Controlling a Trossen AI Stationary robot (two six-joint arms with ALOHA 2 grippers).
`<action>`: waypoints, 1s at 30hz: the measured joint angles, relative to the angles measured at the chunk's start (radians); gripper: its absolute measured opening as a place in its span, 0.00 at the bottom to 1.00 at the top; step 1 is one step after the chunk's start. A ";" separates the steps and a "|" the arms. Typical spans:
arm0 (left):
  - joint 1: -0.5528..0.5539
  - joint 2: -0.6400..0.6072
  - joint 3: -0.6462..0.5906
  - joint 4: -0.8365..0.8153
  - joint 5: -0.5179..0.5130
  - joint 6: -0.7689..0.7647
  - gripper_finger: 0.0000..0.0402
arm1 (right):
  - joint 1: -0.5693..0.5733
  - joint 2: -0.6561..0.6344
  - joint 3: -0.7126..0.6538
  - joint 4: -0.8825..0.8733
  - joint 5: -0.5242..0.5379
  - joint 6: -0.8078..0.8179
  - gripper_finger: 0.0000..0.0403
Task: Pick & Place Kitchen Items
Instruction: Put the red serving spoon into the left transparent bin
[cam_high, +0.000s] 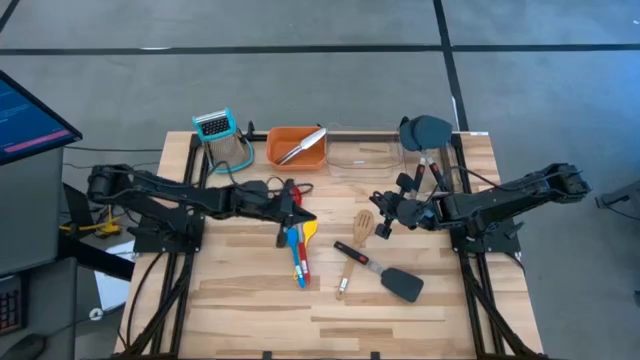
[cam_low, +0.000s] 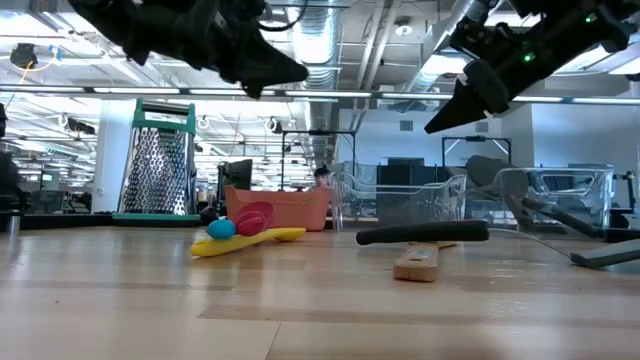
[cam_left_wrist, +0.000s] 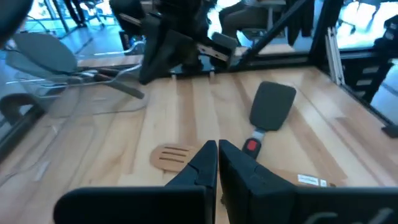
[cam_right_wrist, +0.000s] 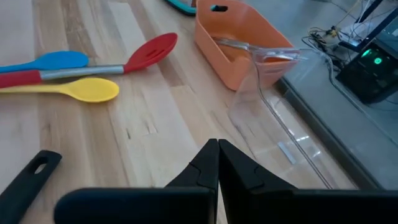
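Observation:
Red, blue and yellow spoons (cam_high: 299, 250) lie side by side on the table's middle. A wooden fork-like spatula (cam_high: 355, 252) and a black spatula (cam_high: 388, 274) lie to their right. Silver tongs (cam_high: 302, 145) rest in the orange tray (cam_high: 280, 150) at the far edge. My left gripper (cam_high: 305, 215) hangs shut above the spoons' far ends, holding nothing; in the low view my left gripper (cam_low: 295, 72) is well above the table. My right gripper (cam_high: 380, 225) is shut and empty above the wooden spatula's head, and my right gripper (cam_low: 435, 125) also shows high in the low view.
A metal grater (cam_high: 222, 135) stands at the far left beside the tray. A clear bin (cam_high: 365, 158) sits right of the tray, and another clear bin (cam_high: 440, 165) at the far right holds a dark spatula (cam_high: 428, 132). The nearest quarter of the table is bare wood.

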 joint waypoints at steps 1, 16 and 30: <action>0.000 0.021 0.006 0.000 -0.012 0.018 0.00 | 0.000 0.000 0.000 -0.005 -0.001 0.000 0.00; 0.076 0.115 0.013 -0.220 -0.265 0.041 0.00 | 0.001 0.000 0.000 -0.033 -0.004 0.001 0.00; 0.174 0.002 -0.015 -0.440 -0.341 -0.176 0.04 | 0.000 0.000 0.000 -0.108 -0.004 0.053 0.00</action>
